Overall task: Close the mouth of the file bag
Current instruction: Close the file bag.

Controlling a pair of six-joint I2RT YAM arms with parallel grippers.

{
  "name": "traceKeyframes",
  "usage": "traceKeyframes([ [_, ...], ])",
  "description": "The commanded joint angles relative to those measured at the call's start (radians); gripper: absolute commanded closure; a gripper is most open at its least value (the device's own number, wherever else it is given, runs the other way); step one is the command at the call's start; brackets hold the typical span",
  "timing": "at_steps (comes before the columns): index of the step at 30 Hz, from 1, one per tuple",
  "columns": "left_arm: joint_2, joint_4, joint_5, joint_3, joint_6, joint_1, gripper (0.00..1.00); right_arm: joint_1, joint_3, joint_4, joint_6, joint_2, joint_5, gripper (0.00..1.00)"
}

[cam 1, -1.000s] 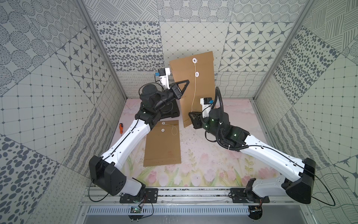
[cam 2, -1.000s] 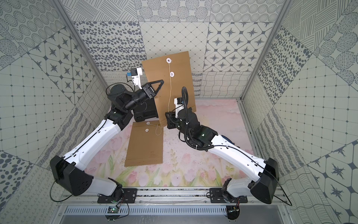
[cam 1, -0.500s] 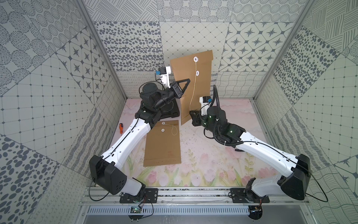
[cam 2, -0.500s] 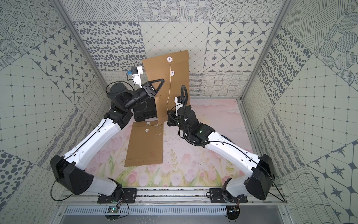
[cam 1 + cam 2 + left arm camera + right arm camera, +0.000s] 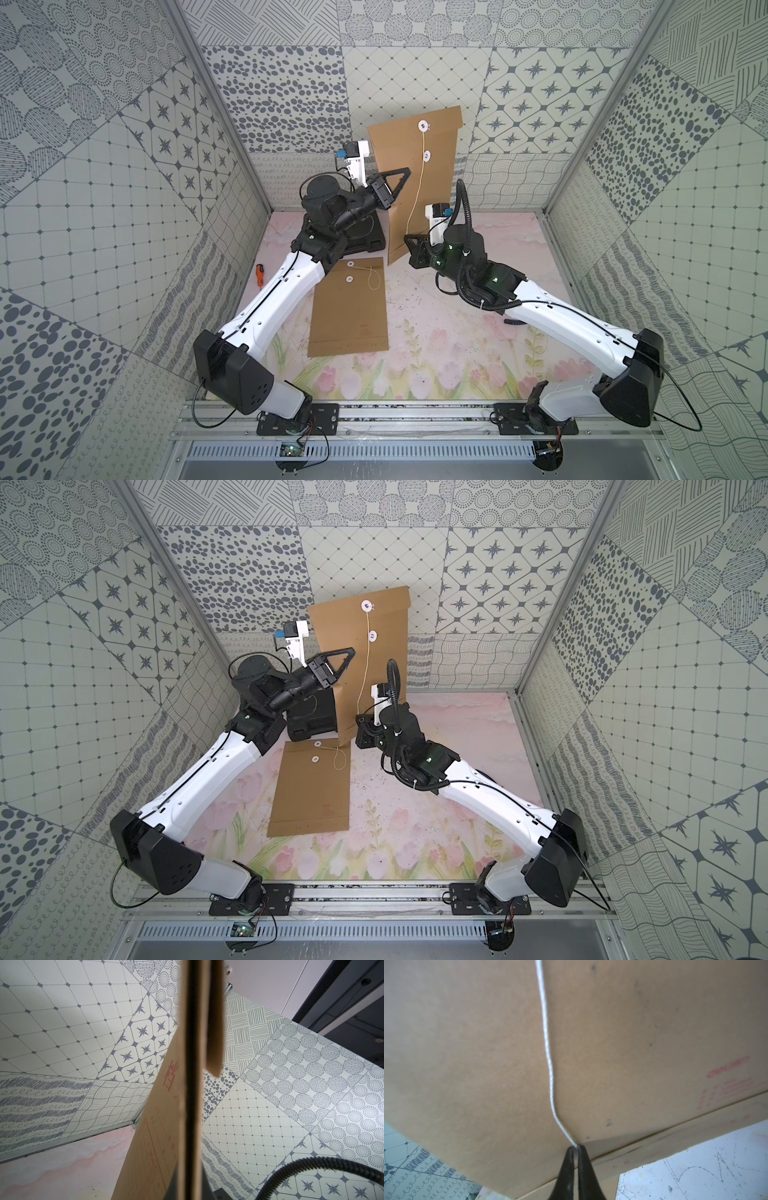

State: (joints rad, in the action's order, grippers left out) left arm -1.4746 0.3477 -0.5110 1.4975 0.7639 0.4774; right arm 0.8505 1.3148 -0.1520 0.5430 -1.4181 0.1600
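Standing upright off the table (image 5: 457, 332), the bag (image 5: 419, 166) is held by one side edge in the left gripper (image 5: 405, 171), whose jaws are clamped on the card. The string (image 5: 417, 187) runs from the top button (image 5: 422, 124), above those jaws, past the lower button (image 5: 427, 155) and down to the right gripper (image 5: 575, 1150). Its jaws are pinched together on the string's free end, just in front of the bag's bottom corner. The winding looks not yet begun.

The thin string could slip out of that pinch once it is pulled taut. A hard pull could twist the bag, held by one edge only, or drag it from the left jaws. A loose loop would miss the lower button. A spare bag (image 5: 349, 307) lies flat below both jaws.
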Motion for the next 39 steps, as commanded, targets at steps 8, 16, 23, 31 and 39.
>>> traceKeyframes([
  [8,0.01,-0.043,-0.044,0.032,-0.079,0.004,1.0,-0.008,-0.022,-0.027,-0.052,0.081,-0.058,1.0],
  [16,-0.007,-0.045,-0.11,0.041,-0.083,-0.02,1.0,-0.034,-0.041,-0.158,-0.089,0.136,-0.256,1.0],
  [23,-0.013,-0.05,-0.209,0.073,-0.084,-0.048,1.0,-0.168,-0.094,-0.25,-0.049,0.181,-0.407,1.0],
  [31,-0.03,-0.07,-0.271,0.07,-0.09,-0.048,1.0,-0.182,-0.055,-0.281,-0.066,0.214,-0.407,1.0],
  [39,-0.02,0.0,-0.174,0.032,0.032,-0.038,1.0,-0.157,-0.173,-0.03,0.026,0.241,-0.411,0.57],
])
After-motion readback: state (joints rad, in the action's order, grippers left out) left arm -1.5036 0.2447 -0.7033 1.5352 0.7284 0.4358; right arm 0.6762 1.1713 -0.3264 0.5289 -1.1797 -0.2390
